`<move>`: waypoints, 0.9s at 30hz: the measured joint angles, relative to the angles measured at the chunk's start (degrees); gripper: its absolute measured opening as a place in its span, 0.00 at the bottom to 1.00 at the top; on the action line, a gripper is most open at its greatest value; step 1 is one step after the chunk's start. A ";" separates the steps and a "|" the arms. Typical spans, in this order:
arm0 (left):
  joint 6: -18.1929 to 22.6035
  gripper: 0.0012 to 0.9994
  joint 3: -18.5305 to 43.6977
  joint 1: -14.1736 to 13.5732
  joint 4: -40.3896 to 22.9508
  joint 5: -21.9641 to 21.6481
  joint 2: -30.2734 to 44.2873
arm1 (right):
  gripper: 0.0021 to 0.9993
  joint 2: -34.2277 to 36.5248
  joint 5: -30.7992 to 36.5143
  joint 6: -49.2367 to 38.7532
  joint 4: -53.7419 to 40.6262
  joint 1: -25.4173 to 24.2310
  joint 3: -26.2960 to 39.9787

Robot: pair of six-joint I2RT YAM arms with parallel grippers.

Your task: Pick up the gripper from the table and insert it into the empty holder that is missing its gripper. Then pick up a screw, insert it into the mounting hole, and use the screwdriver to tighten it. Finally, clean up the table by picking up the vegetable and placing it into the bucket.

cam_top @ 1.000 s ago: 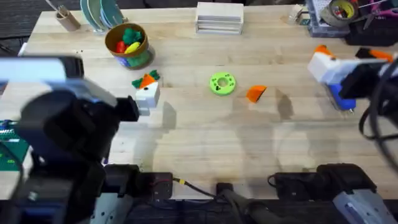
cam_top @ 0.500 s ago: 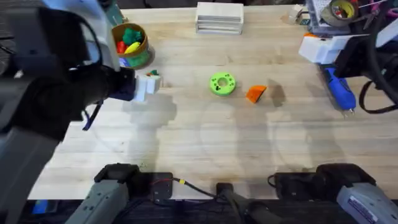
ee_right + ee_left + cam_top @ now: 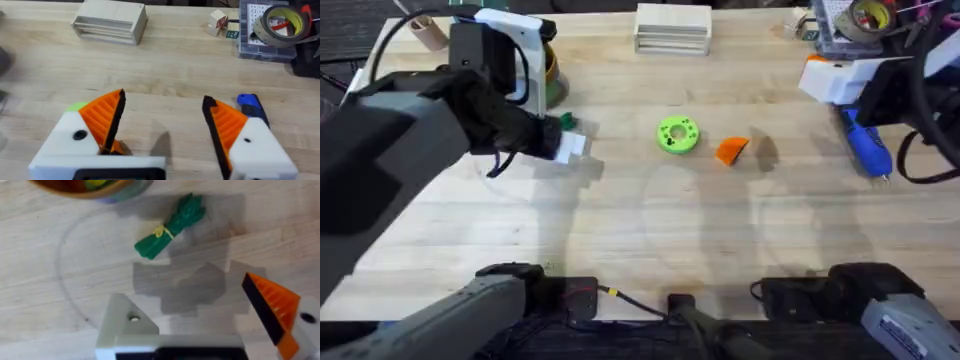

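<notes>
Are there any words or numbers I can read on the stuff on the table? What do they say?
No text can be read for sure.
Small wooden block: red marks, too blurred to read.
Little green tag beside it: pale marks, too small to read.
Clear plastic box under the roll of tape: a dotted sheet, no letters legible.
Blue pen-shaped screwdriver: no label visible.

light wooden table (image 3: 650,230), dark floor (image 3: 350,20)
</notes>
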 joint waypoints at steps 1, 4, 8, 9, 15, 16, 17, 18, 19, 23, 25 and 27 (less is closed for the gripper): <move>0.00 0.99 0.00 0.00 1.01 0.19 0.95 | 0.99 -0.01 0.00 0.02 0.00 0.00 0.00; 0.00 0.99 0.00 0.00 3.76 0.46 3.59 | 0.99 -0.02 0.00 0.02 0.00 0.00 0.00; 0.02 0.70 0.00 0.00 5.68 0.64 6.43 | 0.99 0.00 0.00 0.00 0.00 0.00 0.00; 0.02 0.55 0.00 0.00 5.70 0.64 6.93 | 0.99 -0.02 0.00 0.00 0.00 0.00 0.00; 0.22 0.01 0.00 0.00 5.19 2.06 6.85 | 0.99 0.00 0.00 0.00 0.00 0.00 0.00; 0.22 0.01 0.00 0.00 4.82 2.53 6.40 | 0.99 0.00 0.00 0.00 -0.01 0.00 0.00; 0.22 0.01 0.00 0.00 4.40 3.16 5.76 | 0.99 -0.02 0.00 0.00 0.00 0.00 0.00; 0.21 0.01 0.00 0.00 3.38 4.62 2.41 | 0.99 -0.01 0.00 0.00 0.00 0.00 0.00; 0.20 0.01 0.00 0.00 2.87 5.02 0.62 | 0.99 0.00 0.00 0.00 0.00 0.00 0.00; 0.22 0.01 0.00 0.00 0.28 5.77 -7.88 | 0.99 -0.02 0.00 0.02 -0.02 0.00 0.00; 0.44 0.20 0.00 0.00 -1.66 6.10 -12.52 | 0.99 -0.02 0.00 0.02 -0.02 0.00 0.00; 0.42 0.53 0.00 -0.02 -4.07 6.35 -17.76 | 0.99 -0.02 0.00 0.02 0.00 0.00 0.00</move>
